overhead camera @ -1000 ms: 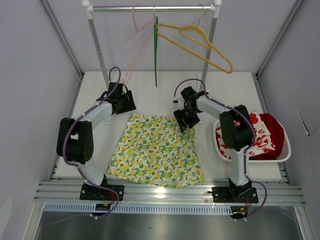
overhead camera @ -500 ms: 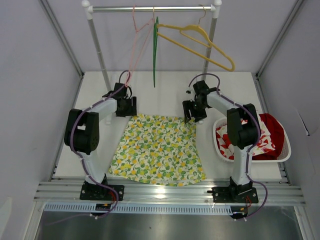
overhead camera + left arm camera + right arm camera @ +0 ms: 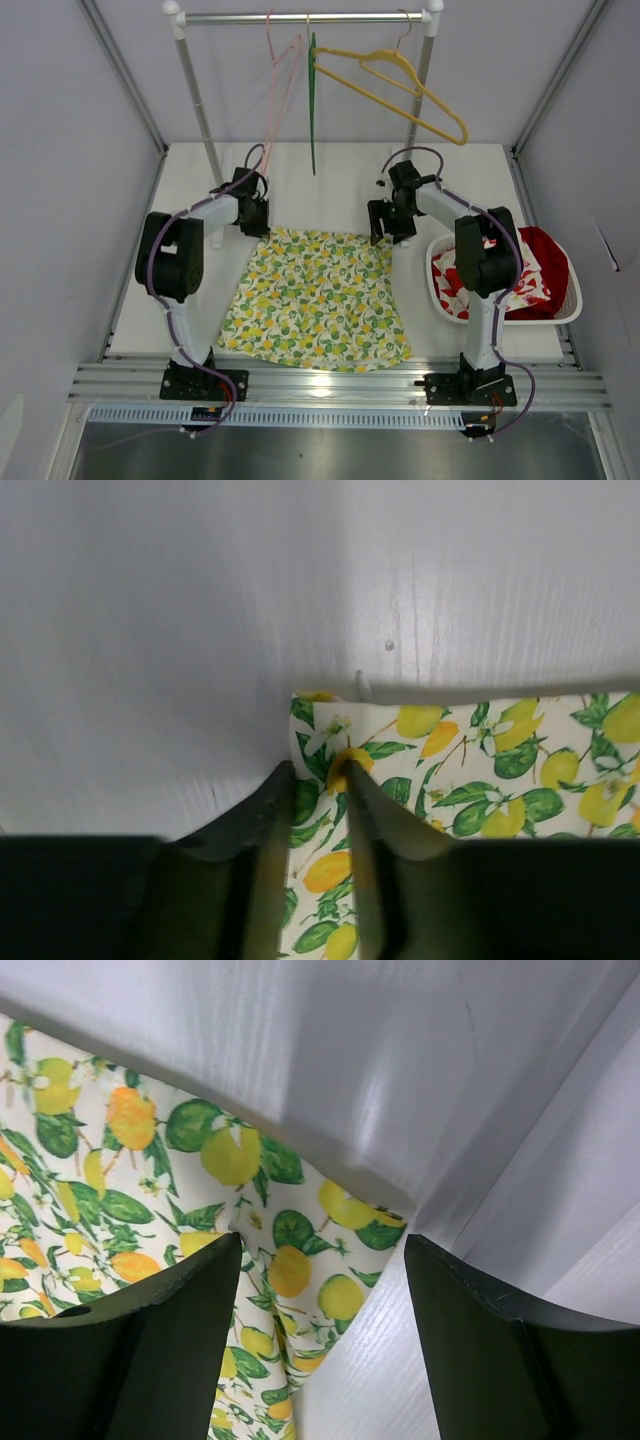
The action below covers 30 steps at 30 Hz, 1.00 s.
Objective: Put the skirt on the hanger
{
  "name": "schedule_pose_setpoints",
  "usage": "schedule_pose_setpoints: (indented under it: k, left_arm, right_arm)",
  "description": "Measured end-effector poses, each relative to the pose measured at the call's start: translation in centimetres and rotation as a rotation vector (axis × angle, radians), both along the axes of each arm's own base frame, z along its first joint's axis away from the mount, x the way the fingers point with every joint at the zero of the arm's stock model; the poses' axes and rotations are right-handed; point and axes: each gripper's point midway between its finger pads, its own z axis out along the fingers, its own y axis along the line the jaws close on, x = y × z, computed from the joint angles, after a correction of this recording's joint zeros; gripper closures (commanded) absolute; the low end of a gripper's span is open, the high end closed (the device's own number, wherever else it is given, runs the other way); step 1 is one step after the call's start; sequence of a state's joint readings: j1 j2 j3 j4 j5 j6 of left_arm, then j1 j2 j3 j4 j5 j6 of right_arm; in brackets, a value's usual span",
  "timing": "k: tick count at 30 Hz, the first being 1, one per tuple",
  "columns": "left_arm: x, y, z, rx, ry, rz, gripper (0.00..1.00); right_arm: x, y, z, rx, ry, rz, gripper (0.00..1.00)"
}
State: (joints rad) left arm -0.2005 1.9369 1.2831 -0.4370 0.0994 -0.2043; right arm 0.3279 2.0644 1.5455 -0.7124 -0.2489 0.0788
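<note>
The skirt point(image 3: 315, 300), white with a lemon and leaf print, lies flat on the white table between both arms. My left gripper point(image 3: 262, 222) is down at its far left corner. In the left wrist view that gripper point(image 3: 318, 770) has its jaws drawn close together, with the skirt's point(image 3: 480, 750) corner edge between them. My right gripper point(image 3: 380, 232) is at the far right corner. In the right wrist view it point(image 3: 322, 1245) stands open, astride the skirt's point(image 3: 150, 1160) corner. A yellow hanger point(image 3: 410, 90), a green hanger point(image 3: 312, 100) and a pink hanger point(image 3: 275, 90) hang on the rail.
The rail point(image 3: 230, 17) stands on two posts at the back of the table. A white basket point(image 3: 570, 305) holding red and white clothes point(image 3: 520, 265) sits at the right. Grey walls close in both sides.
My left gripper moved down onto the skirt's far left corner and its jaws closed down. My right gripper shifted back and right to the far right corner, still open.
</note>
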Motion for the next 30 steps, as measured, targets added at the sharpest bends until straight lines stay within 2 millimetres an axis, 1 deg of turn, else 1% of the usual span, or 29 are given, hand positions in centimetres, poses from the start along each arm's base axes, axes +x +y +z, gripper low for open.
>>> schedule_pose_setpoints:
  k: [1, 4, 5, 8, 11, 12, 14, 15, 16, 18, 19, 21, 23, 26, 29, 30]
  left_arm:
    - [-0.1, 0.1, -0.1, 0.005, 0.006, -0.001, 0.89]
    - [-0.3, 0.3, -0.2, 0.014, 0.014, 0.004, 0.98]
    - [-0.3, 0.3, -0.2, 0.015, 0.013, 0.005, 1.00]
    - [-0.3, 0.3, -0.2, 0.018, 0.012, 0.004, 1.00]
    - [-0.5, 0.3, -0.2, 0.014, 0.009, 0.008, 1.00]
    - [-0.6, 0.3, -0.2, 0.012, 0.007, 0.009, 1.00]
    - [-0.9, 0.3, -0.2, 0.011, 0.009, 0.011, 1.00]
    - [-1.1, 0.3, -0.2, 0.009, 0.008, 0.016, 1.00]
    - [-1.3, 0.4, -0.2, 0.007, 0.009, 0.017, 1.00]
    - [-1.7, 0.4, -0.1, 0.005, 0.012, 0.017, 1.00]
    - [-2.0, 0.4, 0.0, 0.003, 0.015, 0.015, 1.00]
    - [-2.2, 0.3, 0.5, -0.006, 0.012, 0.011, 1.00]
    - [-2.1, 0.0, 1.6, -0.024, -0.009, 0.004, 1.00]
    - [-1.7, -0.6, 4.3, -0.061, -0.065, -0.003, 1.00]
    - [-0.8, -1.4, 8.1, -0.115, -0.162, -0.011, 1.00]
    - [-0.5, -1.6, 9.6, -0.137, -0.200, -0.011, 1.00]
  right_arm:
    - [0.0, -0.2, -0.1, -0.007, 0.000, -0.004, 0.27]
    - [-0.2, -0.8, -0.6, -0.026, 0.008, -0.013, 0.27]
    - [-0.4, -0.9, -0.7, -0.028, 0.013, -0.015, 0.27]
    - [-0.4, -0.8, -0.7, -0.029, 0.009, -0.013, 0.28]
    - [-0.5, -0.5, -0.7, -0.030, 0.005, -0.001, 0.38]
    - [-0.6, -0.4, -0.7, -0.030, 0.006, 0.001, 0.49]
    - [-0.7, 0.1, -0.7, -0.030, 0.001, 0.016, 0.66]
    - [-0.8, 0.3, -0.7, -0.029, 0.000, 0.023, 0.81]
    - [-0.8, 0.5, -0.8, -0.029, 0.000, 0.029, 0.87]
    - [-0.7, 0.9, -0.8, -0.024, 0.001, 0.037, 0.98]
    - [-0.7, 1.0, -0.8, -0.021, -0.001, 0.040, 1.00]
    - [-0.4, 1.1, -0.4, -0.011, -0.007, 0.041, 1.00]
    - [0.2, 1.2, 0.2, 0.002, -0.021, 0.038, 1.00]
    - [1.1, 0.9, 1.8, 0.020, -0.065, 0.036, 1.00]
    - [1.6, 0.7, 4.8, 0.046, -0.130, 0.032, 1.00]
    - [1.8, 0.6, 6.2, 0.057, -0.162, 0.033, 1.00]
